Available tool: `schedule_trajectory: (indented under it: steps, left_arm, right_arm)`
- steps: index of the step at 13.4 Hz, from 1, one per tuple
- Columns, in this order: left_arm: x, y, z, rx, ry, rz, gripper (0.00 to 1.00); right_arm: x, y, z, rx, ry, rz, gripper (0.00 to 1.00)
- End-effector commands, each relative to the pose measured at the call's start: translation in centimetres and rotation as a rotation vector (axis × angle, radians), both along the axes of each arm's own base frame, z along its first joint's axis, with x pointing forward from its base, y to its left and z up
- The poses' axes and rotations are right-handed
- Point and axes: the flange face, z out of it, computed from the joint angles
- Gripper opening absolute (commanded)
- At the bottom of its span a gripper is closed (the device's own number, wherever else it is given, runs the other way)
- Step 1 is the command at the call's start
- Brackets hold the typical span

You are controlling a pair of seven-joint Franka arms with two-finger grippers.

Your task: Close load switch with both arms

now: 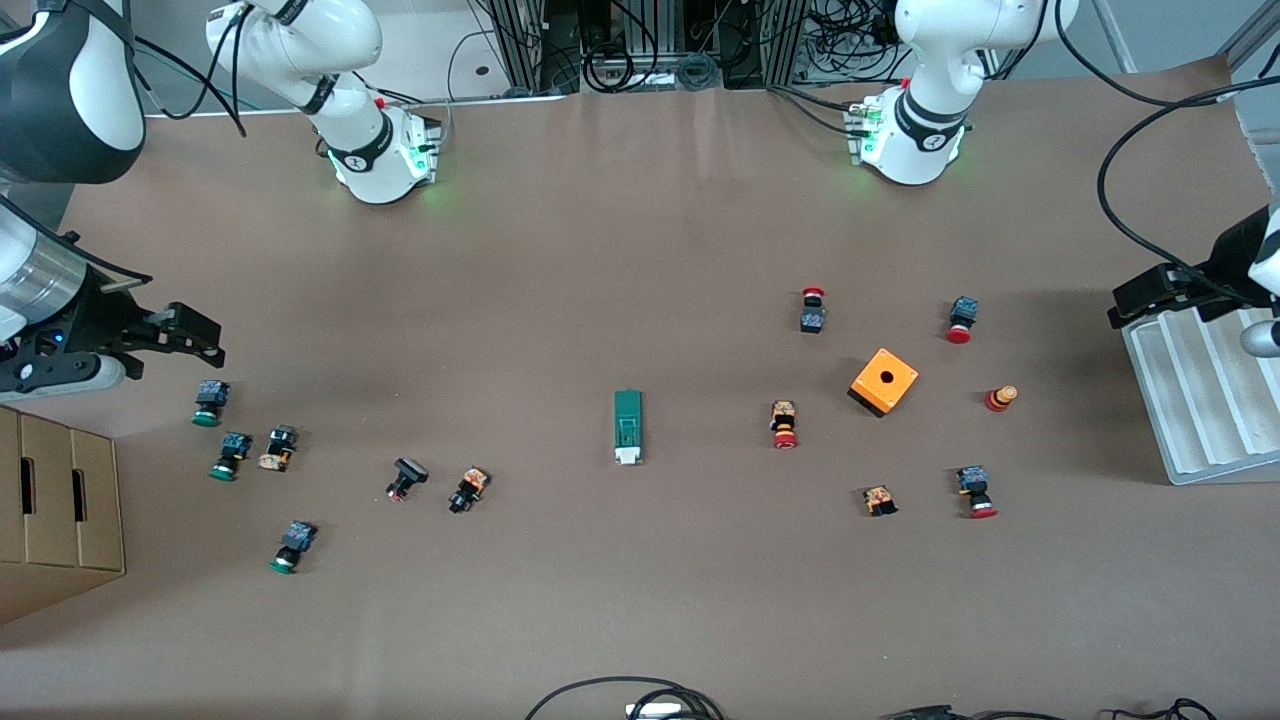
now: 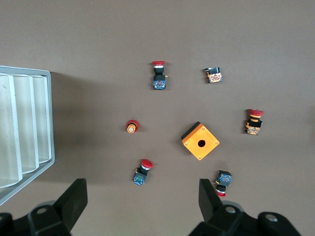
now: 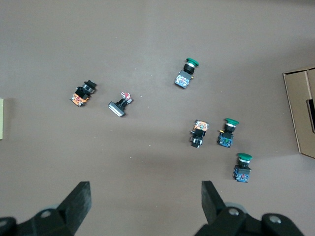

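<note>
The load switch (image 1: 628, 427), a narrow green block with a white end piece, lies flat mid-table, its white end toward the front camera. Only a pale sliver of the load switch (image 3: 1, 118) shows in the right wrist view. My right gripper (image 1: 205, 335) hangs open and empty over the right arm's end of the table, above several green-capped buttons (image 3: 228, 132). My left gripper (image 1: 1135, 295) hangs open over the left arm's end by the tray, with nothing between its fingers (image 2: 210, 196). Both grippers are well apart from the switch.
An orange cube box (image 1: 883, 381) and several red-capped buttons (image 1: 784, 424) lie toward the left arm's end. A white ribbed tray (image 1: 1200, 400) sits at that table edge. A cardboard box (image 1: 60, 500) stands at the right arm's end. Black buttons (image 1: 405, 478) lie between it and the switch.
</note>
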Motion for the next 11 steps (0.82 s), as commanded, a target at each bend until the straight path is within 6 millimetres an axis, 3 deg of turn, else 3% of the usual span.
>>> schedule_trajectory:
  steps: [1,11]
  left_arm:
    - [-0.55,-0.02,0.43,0.002,-0.016,-0.016,1.0]
    - [-0.59,0.44,0.41,0.005,-0.014,-0.008,1.0]
  right_arm:
    - [0.12,-0.08,0.55,-0.008,-0.016,0.003,1.0]
    - [0.15,-0.08,0.57,-0.008,-0.019,0.003,1.0]
